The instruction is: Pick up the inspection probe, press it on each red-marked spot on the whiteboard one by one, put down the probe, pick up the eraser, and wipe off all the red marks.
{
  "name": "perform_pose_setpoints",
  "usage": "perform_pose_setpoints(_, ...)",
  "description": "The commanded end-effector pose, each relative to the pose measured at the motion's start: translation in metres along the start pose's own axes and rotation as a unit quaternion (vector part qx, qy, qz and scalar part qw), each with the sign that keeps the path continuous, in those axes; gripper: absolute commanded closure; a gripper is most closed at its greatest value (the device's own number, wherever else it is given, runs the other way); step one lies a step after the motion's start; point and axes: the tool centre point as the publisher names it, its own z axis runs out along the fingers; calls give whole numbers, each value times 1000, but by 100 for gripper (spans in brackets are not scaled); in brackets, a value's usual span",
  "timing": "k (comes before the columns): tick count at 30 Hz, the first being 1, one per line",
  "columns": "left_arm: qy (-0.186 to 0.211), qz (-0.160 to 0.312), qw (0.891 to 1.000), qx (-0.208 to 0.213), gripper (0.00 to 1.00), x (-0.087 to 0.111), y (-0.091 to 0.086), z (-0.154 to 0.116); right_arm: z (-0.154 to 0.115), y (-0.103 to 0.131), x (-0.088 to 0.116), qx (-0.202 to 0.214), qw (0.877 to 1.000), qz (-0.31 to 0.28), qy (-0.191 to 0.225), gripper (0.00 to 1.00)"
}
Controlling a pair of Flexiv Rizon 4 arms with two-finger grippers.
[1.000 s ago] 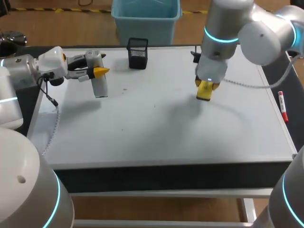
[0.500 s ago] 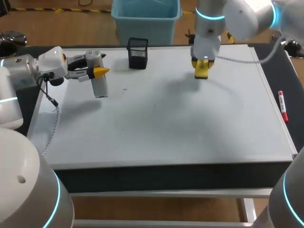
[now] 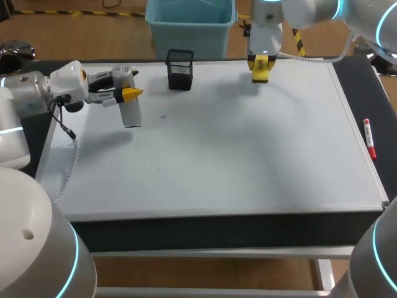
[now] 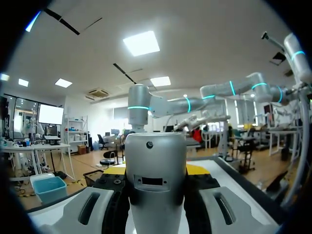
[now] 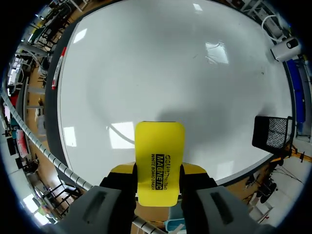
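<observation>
My right gripper (image 3: 261, 67) clamps the eraser (image 5: 159, 158) at upper centre. No red shows on the whiteboard (image 3: 248, 149), so I'd lower it flat and gently; left gripper (image 3: 126, 94) grips the probe (image 3: 130, 115).

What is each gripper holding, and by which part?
Left gripper: shut on the inspection probe, around its upper half. Right gripper: shut on the yellow eraser, pinching its two long sides at the end nearest the wrist.
</observation>
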Motion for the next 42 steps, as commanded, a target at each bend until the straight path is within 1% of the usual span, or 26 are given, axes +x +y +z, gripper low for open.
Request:
perform_pose_setpoints(1,0,1,1000,1,100,0,0,0,7,-43,-11,-64,998,-3,7,100)
perform_pose_setpoints(6,0,1,1000,1,100,0,0,0,13,-52,-20,-72,997,-5,7,100)
perform_pose_setpoints(14,0,1,1000,1,100,0,0,0,27,-56,-30,-83,996,-10,9,100)
perform_pose_setpoints(25,0,1,1000,1,100,0,0,0,35,-53,-37,-87,996,-16,6,100)
perform_pose_setpoints(30,0,1,1000,1,100,0,0,0,39,-46,-40,-81,996,-23,10,100)
perform_pose_setpoints(42,0,1,1000,1,100,0,0,0,48,-41,-41,-85,996,-24,7,100)
